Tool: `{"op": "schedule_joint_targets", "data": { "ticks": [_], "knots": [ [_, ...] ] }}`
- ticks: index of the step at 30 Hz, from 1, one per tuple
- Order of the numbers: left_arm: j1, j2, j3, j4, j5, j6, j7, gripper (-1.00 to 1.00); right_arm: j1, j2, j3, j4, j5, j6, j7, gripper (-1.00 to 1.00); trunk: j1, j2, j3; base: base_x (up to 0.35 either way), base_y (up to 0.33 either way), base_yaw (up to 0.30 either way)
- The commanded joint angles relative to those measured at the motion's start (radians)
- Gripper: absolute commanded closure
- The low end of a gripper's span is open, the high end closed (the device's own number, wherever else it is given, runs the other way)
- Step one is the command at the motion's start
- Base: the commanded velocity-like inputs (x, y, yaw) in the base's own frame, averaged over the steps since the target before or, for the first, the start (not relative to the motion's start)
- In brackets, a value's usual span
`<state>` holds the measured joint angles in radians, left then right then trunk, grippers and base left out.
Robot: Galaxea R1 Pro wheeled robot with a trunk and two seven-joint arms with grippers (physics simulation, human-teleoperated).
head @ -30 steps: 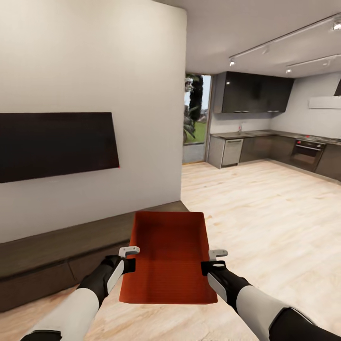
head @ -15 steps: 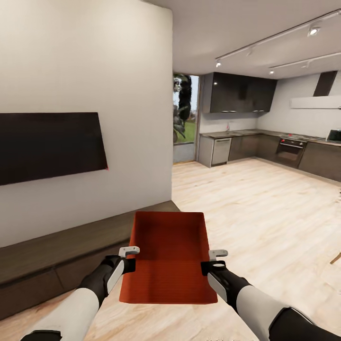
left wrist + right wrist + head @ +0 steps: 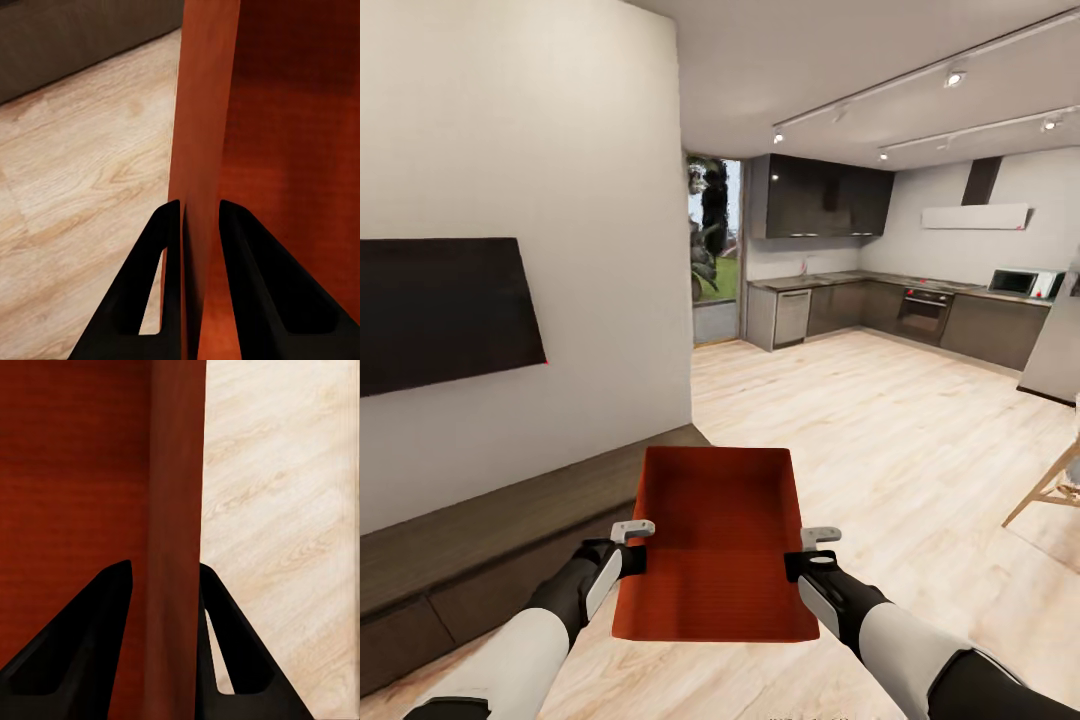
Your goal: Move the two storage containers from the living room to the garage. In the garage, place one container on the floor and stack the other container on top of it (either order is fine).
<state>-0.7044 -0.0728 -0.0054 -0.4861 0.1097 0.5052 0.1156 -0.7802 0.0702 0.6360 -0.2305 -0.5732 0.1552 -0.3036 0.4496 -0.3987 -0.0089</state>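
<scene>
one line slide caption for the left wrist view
Left tool pinching the orange-red storage container wall above the light wood plank floor.

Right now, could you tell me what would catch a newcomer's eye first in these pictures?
The orange-red storage container stands out, held low at centre over the wood floor, the left gripper and right gripper each clamped on a side wall. A black TV hangs on the left wall; a dark kitchen lies ahead.
</scene>
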Motion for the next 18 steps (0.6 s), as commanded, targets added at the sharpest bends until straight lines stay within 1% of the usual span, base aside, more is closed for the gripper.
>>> {"op": "schedule_joint_targets", "data": {
  "ticks": [1,18],
  "knots": [
    [0.0,-0.001,0.007,-0.002,-0.015,0.007,0.012,1.0,-0.001,0.005,0.002,-0.011,0.0,0.006,-0.006,1.0,0.0,-0.001,-0.001,0.0,0.0,-0.244],
    [0.0,-0.001,0.007,-0.002,-0.015,0.007,0.012,1.0,-0.001,0.005,0.002,-0.011,0.001,0.006,-0.006,1.0,0.0,-0.001,-0.001,0.0,0.0,-0.243]
  ]
}}
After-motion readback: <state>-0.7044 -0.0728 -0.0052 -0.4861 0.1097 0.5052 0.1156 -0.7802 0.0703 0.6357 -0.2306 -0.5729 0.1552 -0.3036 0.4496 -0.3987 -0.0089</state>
